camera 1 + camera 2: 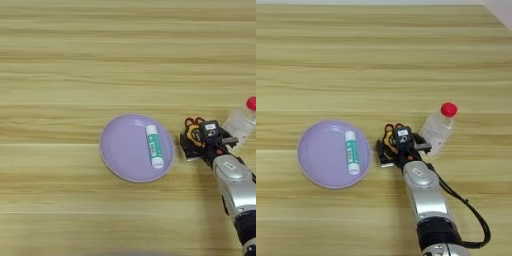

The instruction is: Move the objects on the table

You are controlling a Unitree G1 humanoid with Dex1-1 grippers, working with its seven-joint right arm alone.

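Right gripper (pixel 390 150) over yellow-and-black tape measure (pixel 387 142) and red scissor handles; jaws open; clear bottle (pixel 438 127) just beside, elbow could topple it

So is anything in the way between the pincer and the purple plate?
No. The black pincer is over the yellow-and-black tape measure, and only bare wooden table lies between them and the round purple plate.

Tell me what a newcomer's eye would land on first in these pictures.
First, the round lilac plate at the table's middle, with a white-and-green tube lying in its right half. Just right of it, the silver arm's black gripper sits over a yellow-and-black item, and a clear plastic bottle with a red cap lies beyond.
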